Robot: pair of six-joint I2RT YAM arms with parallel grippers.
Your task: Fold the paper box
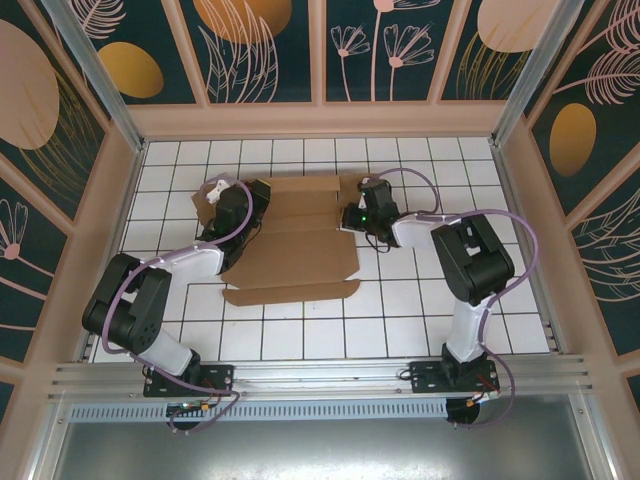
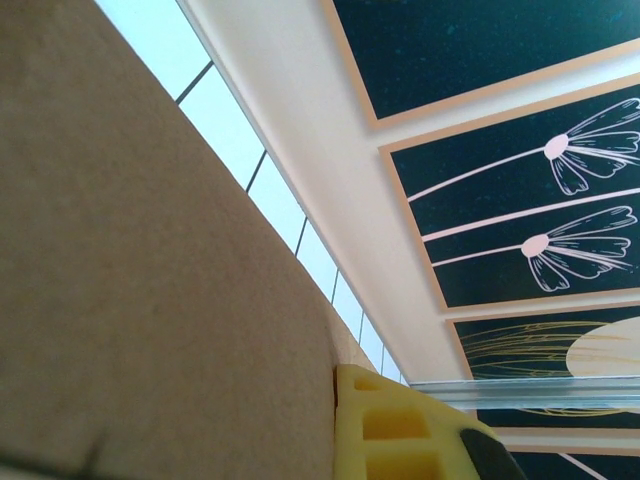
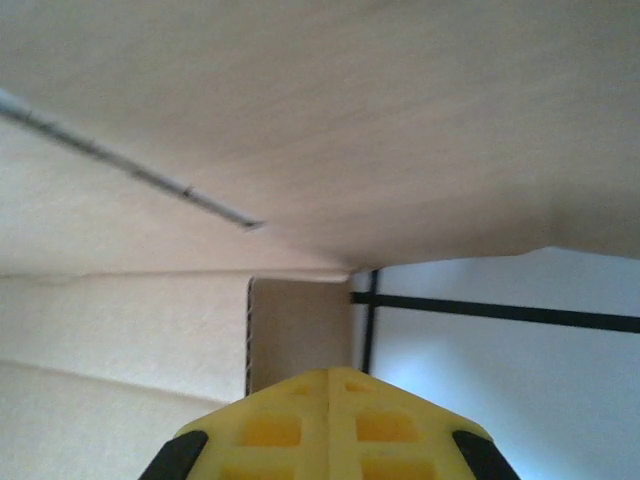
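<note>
Toward the bench's far edge, the paper box (image 1: 290,245) looks light yet stiff; grip its flap edges. Left pincer (image 1: 222,200) and right pincer (image 3: 330,380) are closed.

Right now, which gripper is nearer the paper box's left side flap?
Left. The left gripper sits at that flap of the paper box; the right gripper is across the sheet, at its opposite edge.

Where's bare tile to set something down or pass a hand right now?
Free: the far tile row between the paper box and the back wall; the near strip between the box and the mounting rail; the right-hand tiles beyond the right arm. Crowded: the box's far corners, where the left gripper and right gripper sit.
</note>
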